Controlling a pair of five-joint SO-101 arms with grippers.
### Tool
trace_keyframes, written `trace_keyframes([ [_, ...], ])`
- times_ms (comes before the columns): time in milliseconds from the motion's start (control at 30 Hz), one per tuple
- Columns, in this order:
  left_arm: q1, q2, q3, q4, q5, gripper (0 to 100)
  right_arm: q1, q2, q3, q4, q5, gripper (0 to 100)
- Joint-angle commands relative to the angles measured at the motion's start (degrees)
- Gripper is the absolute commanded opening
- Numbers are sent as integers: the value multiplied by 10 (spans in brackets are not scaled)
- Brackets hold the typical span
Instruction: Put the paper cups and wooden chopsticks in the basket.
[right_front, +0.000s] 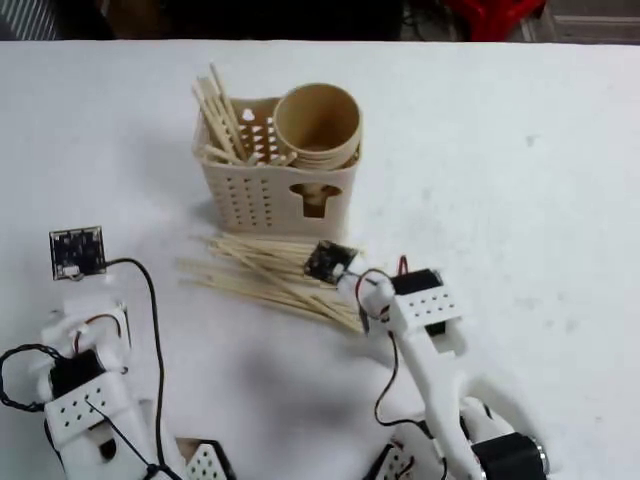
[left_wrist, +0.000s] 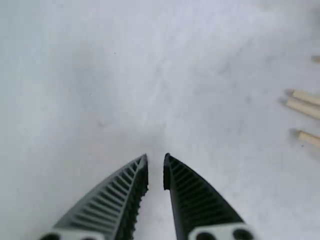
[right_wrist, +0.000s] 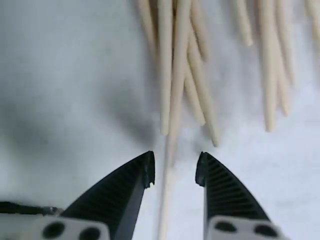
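Note:
A perforated beige basket (right_front: 262, 196) stands at the table's middle back. Stacked paper cups (right_front: 318, 124) and several wooden chopsticks (right_front: 224, 122) sit inside it. A loose chopstick pile (right_front: 262, 274) lies on the table just in front of the basket. My right gripper (right_wrist: 174, 169) hangs open low over the pile's right end (right_front: 350, 290), with one chopstick (right_wrist: 172, 115) running between its fingers, not pinched. My left gripper (left_wrist: 155, 165) is over bare table at the front left (right_front: 92, 310), shut but for a thin slit, holding nothing. A few chopstick tips (left_wrist: 304, 104) lie off to its side.
White table (right_front: 520, 180) stretches wide on both sides of the basket. Black cables (right_front: 152, 330) trail from the left arm near the front edge. The right arm's body (right_front: 430, 330) stands right of the chopstick pile.

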Motion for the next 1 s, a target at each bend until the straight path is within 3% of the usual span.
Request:
trace_keyframes([
  [0,7,-5,-3,-13,-3,76,10,-16,18,-24,10,138],
  [167,7,-5,-3,-13,-2,76,10,-16,24,-21,10,123],
  [300,7,-5,-3,-13,-2,76,10,-16,39,-30,10,12],
  [467,7,-6,-3,-13,-2,76,22,-22,51,-42,-13,15],
  [600,7,-6,-3,-13,-2,76,79,-48,-20,-12,-34,16],
  [733,7,-6,-3,-13,-2,76,102,-102,-142,80,-63,16],
  [867,7,-6,-3,-13,-3,76,46,-161,-249,159,-104,16],
  [967,7,-7,-3,-13,-3,76,-46,-191,-315,206,-164,16],
])
